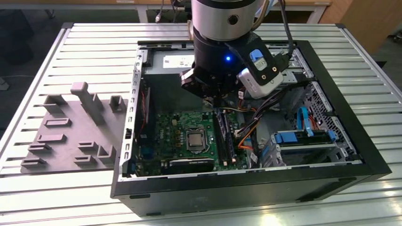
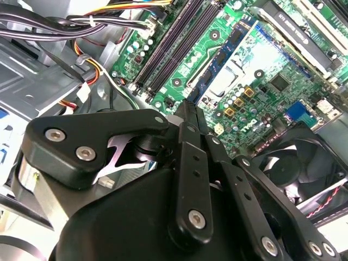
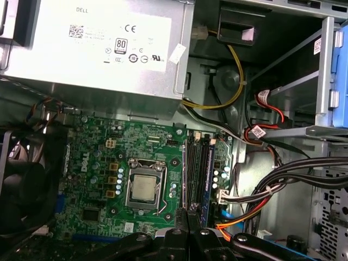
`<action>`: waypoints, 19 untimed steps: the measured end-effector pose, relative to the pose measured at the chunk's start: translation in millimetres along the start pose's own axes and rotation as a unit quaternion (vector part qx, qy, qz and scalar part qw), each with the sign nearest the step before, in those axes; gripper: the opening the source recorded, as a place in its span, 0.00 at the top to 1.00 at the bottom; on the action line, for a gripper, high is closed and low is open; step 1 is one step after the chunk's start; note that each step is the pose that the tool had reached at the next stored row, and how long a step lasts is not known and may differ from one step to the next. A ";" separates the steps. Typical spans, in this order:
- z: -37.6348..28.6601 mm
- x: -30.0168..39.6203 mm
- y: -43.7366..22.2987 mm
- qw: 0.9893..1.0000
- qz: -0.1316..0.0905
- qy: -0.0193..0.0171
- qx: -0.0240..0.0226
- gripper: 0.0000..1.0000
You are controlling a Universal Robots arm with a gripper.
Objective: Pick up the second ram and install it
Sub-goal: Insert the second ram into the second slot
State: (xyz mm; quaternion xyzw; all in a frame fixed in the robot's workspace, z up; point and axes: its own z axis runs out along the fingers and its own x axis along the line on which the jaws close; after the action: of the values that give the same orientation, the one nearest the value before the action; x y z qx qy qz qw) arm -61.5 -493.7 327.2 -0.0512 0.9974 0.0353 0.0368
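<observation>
My gripper (image 1: 212,100) hangs inside the open computer case (image 1: 251,188), a little above the far end of the long black slots (image 1: 224,136). In both wrist views the fingers (image 2: 188,109) (image 3: 187,213) are pressed together, and a thin stick stands out between them. Above the green motherboard (image 3: 92,179), the thin stick with a blue face (image 2: 222,58) is held in my gripper, not seated in the black slots (image 2: 168,49), close to the processor socket (image 3: 144,186). I cannot tell whether that stick is the second ram.
A grey fixture of blocks and posts (image 1: 69,132) lies on the slatted table at the exterior view's left. The case also holds a power supply (image 3: 103,43), cable bundles (image 3: 272,190), a fan (image 2: 293,168) and blue drive bays (image 1: 301,139).
</observation>
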 end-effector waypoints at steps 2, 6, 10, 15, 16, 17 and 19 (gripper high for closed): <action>0.0 0.0 0.0 1.000 0.001 0.000 0.000 0.88; 0.7 0.0 0.0 1.000 0.003 0.000 0.000 0.88; 1.6 0.1 -0.1 1.000 0.003 0.000 0.000 0.88; 4.1 0.3 -0.3 1.000 0.005 0.000 0.000 0.88; 4.9 0.4 -0.3 1.000 0.005 0.000 0.000 0.88; 5.7 0.5 -0.4 1.000 0.005 0.000 0.000 0.88; 7.4 0.6 -0.5 1.000 0.005 0.000 0.000 0.88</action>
State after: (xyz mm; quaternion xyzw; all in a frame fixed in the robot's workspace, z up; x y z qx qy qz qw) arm -61.5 -493.7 319.8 -0.0457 0.9977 0.0351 0.0369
